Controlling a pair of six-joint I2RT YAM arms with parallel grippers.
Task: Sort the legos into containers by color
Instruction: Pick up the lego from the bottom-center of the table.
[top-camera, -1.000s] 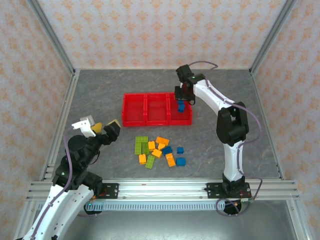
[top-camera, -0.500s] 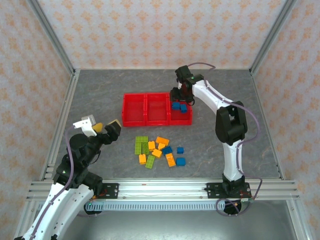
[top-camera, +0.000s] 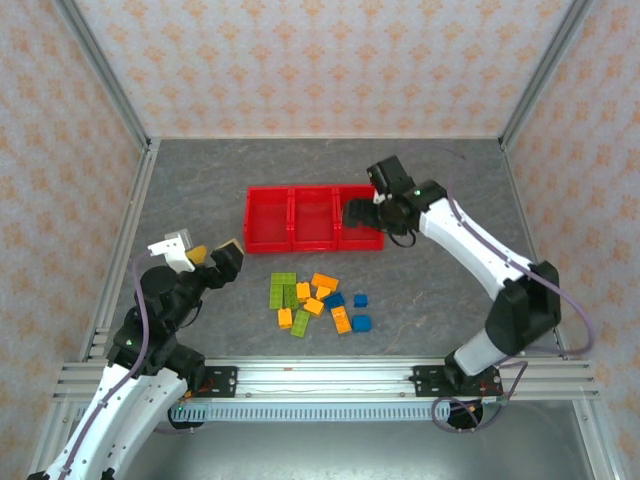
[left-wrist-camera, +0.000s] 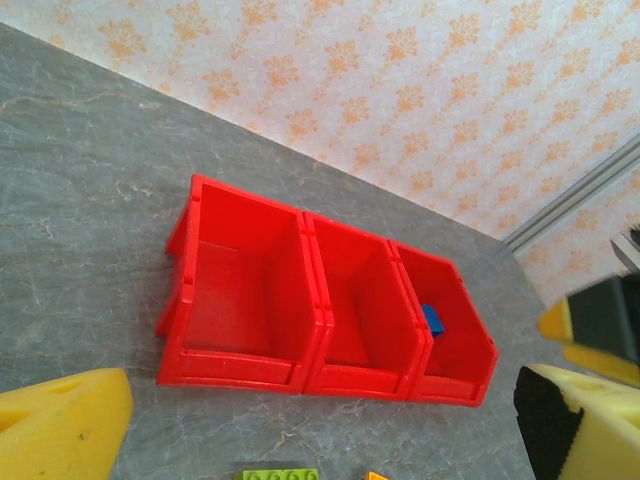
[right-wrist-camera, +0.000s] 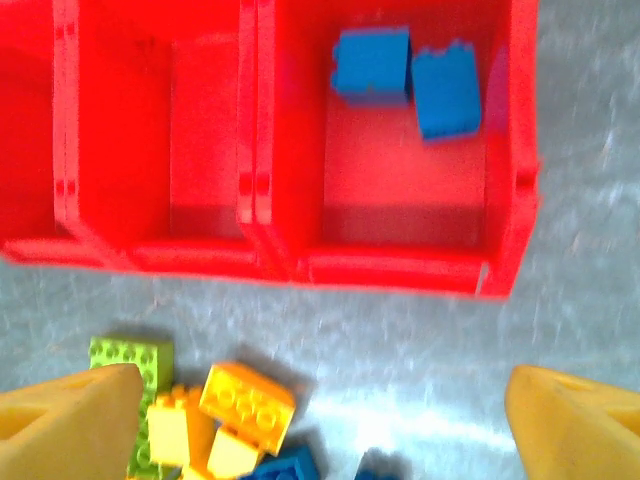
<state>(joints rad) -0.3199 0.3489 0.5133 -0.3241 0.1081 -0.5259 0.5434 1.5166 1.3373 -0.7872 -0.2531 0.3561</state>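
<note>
A second ago the right gripper (top-camera: 358, 213) was pinching a blue brick over the tray (top-camera: 290, 246). Now its fingers (right-wrist-camera: 70, 420) are spread wide with nothing between them, and the arm has swung back toward the near side. The brick has dropped. We see 2 blue bricks (right-wrist-camera: 371, 64) lying close together at the far end of the right box. From the left wrist we also see a bit of blue (left-wrist-camera: 431, 320) in that same box. So we think blue has its home now, and this drop is done.

The other 2 boxes look bare. The pile (top-camera: 315, 300) waits on the table (top-camera: 200, 180) in front of the tray, with green, orange and 3 more blue pieces in it. 2 of those loose blue ones (top-camera: 361, 323) sit a little apart on the right side of the pile — easy to grab, we think. The third is squeezed against the orange bricks (top-camera: 325, 282), so the fingers could bump those.

The left gripper (top-camera: 215, 258) hangs at the left, well apart from the pile. Its pads (left-wrist-camera: 60, 425) are spread wide and hold nothing — it is not in the way.
</note>
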